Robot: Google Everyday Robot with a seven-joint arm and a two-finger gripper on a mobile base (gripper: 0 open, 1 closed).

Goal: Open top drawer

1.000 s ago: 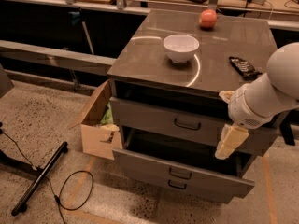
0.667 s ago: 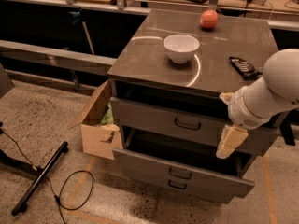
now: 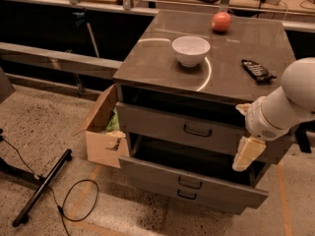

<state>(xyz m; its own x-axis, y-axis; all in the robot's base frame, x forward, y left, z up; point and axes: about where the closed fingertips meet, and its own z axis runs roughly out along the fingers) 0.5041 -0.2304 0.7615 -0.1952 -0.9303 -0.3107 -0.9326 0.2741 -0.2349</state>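
At top drawer (image 3: 162, 124) right end, gripper (image 3: 246, 155), drawer crosswise, ajar

1. A white bowl (image 3: 190, 49) sits mid-surface (image 3: 152, 63) on the cabinet.
2. A red apple (image 3: 221, 21) sits at the back, with a dark flat object (image 3: 258, 70) (identity unclear) toward the right.
3. A cardboard box (image 3: 103, 149) stands open on the floor, touching the cabinet's left side.
4. A black cable (image 3: 84, 181) lies looped near a dark stand leg (image 3: 42, 188).
5. The claw (image 3: 248, 151) hangs at the cabinet's front right.
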